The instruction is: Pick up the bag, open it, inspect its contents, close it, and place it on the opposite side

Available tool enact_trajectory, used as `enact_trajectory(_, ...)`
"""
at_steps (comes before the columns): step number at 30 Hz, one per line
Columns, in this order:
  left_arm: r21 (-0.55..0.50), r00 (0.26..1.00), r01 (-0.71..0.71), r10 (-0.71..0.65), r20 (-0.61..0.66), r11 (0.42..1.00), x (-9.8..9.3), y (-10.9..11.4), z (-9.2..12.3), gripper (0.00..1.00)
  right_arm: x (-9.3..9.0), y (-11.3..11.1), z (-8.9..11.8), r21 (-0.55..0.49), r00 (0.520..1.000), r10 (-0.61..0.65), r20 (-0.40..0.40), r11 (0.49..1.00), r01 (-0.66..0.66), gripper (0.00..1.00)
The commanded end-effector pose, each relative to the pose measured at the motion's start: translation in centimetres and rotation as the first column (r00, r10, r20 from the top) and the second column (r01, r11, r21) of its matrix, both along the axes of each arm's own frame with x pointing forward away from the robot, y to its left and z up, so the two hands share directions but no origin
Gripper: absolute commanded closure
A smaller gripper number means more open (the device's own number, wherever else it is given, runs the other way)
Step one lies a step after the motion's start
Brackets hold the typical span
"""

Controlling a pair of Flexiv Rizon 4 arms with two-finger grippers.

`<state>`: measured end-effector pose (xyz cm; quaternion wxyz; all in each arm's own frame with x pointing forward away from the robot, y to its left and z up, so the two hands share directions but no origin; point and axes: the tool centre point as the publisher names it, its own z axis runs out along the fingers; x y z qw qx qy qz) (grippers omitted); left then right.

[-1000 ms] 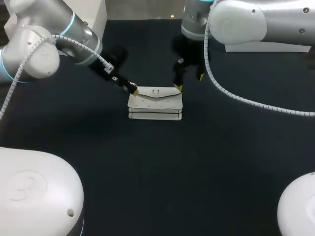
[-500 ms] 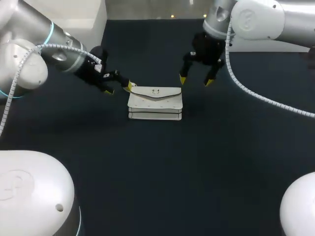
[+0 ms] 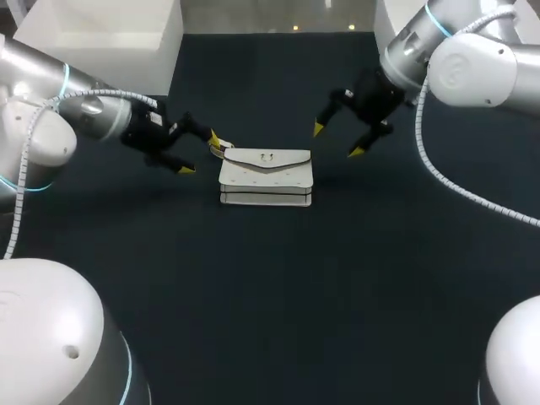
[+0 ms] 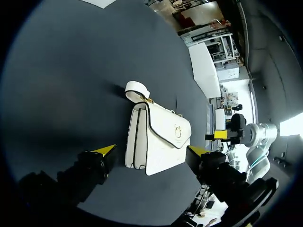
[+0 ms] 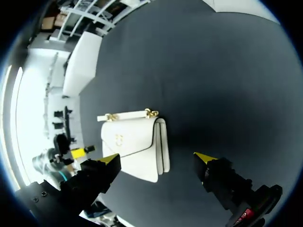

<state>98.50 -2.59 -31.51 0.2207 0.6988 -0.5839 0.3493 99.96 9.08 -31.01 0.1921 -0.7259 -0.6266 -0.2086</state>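
In the middle of the dark table (image 3: pixel 270 295) the white bag (image 3: pixel 266 175) lies flat, flap down over its gold clasp (image 3: pixel 267 157). It lies just beside the left gripper (image 3: pixel 199 153), whose fingers are spread wide and hold nothing; the nearer tip sits close to the small strap tab (image 3: pixel 221 148) at that end of the bag. The right gripper (image 3: pixel 337 141) hovers beyond the bag's other end, a little apart from it, also spread and empty.

To my eye the grasp is the job in hand. The bag looks light and smooth, so a push from one end would likely slide it. I'd bring both grippers in low and level, one at each end, and close together. The tab offers the left fingers a sure hold. The flap's lip near the clasp is the place to lift once the body is steadied.

What's inside is hidden under the shut flap, and I can't tell whether the clasp is latched. Gold links show along the top edge in the right wrist view, but how much strap there is I can't make out.
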Motion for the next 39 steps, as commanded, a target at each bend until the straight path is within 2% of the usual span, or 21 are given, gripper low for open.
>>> enact_trajectory(1, -0.123, 0.998, -0.035, 0.028, -0.055, 0.992, 0.9, -0.2, -1.2, 0.00, 0.4, 0.2, -0.6, 0.061, 1.000, 0.001, -0.003, 0.998, 0.000, 0.00)
enact_trajectory(9, -0.206, 0.998, -0.034, 0.023, -0.057, 0.978, 1.0, -0.6, -1.8, 0.00, 0.6, 1.3, -0.8, 0.127, 1.000, -0.004, -0.007, 0.992, 0.005, 0.00)
enact_trajectory(27, -0.385, 0.999, 0.041, -0.027, 0.041, 0.922, 1.6, -1.9, -2.2, 0.00, 0.8, 3.4, -1.8, 0.264, 0.997, 0.075, 0.015, 0.962, -0.076, 0.00)
enact_trajectory(29, -0.340, 0.998, 0.047, -0.032, 0.050, 0.939, 1.8, -1.4, -1.7, 0.00, 0.8, 3.4, -1.8, 0.264, 0.997, 0.075, 0.015, 0.962, -0.076, 0.00)
enact_trajectory(39, -0.340, 0.998, 0.047, -0.032, 0.050, 0.939, 1.8, -1.4, -1.7, 0.00, 0.8, 3.4, -1.8, 0.264, 0.997, 0.075, 0.015, 0.962, -0.076, 0.00)
